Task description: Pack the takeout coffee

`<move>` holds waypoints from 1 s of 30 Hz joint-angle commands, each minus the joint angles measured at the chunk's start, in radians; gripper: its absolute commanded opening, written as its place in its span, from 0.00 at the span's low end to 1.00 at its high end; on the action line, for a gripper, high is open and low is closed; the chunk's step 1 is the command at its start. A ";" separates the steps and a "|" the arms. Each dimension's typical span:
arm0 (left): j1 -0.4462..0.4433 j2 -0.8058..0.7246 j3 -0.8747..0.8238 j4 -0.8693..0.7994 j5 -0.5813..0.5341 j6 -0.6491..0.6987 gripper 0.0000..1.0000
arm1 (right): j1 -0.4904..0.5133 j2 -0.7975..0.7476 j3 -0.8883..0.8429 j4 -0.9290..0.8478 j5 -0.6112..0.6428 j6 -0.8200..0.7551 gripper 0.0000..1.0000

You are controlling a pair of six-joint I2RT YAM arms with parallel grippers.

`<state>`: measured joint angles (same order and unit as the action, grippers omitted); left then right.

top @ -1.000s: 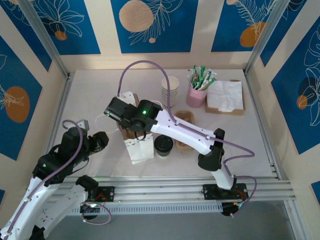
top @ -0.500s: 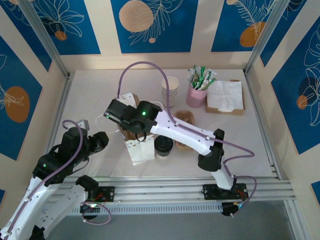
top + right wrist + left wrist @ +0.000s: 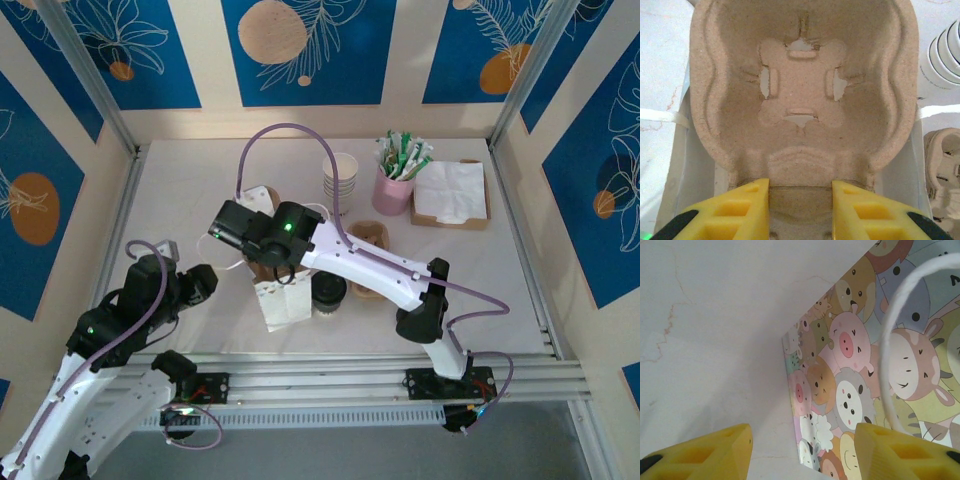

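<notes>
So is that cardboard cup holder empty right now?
Empty: the pulp carrier shows its bare slot; the lidded coffee stands outside.

End effector [image 3: 802, 452] spread by cartoon-animal bag [image 3: 840, 390]; white handle loop [image 3: 886, 360]

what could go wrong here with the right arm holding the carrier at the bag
1. The bag stands unheld: the left gripper is open beside it, so the carrier gripped by the right gripper could tip or shove it.
2. The takeout coffee sits right by the bag, under the right arm; a low sweep might knock it over.
3. The bag's white handle loops near a left finger and could snag.
</notes>
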<state>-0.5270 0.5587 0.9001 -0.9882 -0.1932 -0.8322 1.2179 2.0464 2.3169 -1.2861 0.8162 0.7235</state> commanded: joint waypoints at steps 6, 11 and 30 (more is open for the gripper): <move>-0.007 -0.005 -0.015 -0.010 -0.018 -0.015 0.56 | -0.004 0.017 0.028 -0.061 0.003 0.025 0.33; -0.007 -0.006 -0.019 -0.015 -0.022 -0.015 0.55 | -0.012 0.017 0.027 -0.077 0.001 0.041 0.33; -0.007 -0.011 -0.044 -0.019 -0.030 -0.020 0.55 | -0.002 0.034 0.018 -0.060 -0.097 0.002 0.32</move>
<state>-0.5270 0.5571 0.8680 -0.9886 -0.2039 -0.8394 1.2098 2.0674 2.3169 -1.3319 0.7624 0.7330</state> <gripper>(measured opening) 0.555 0.328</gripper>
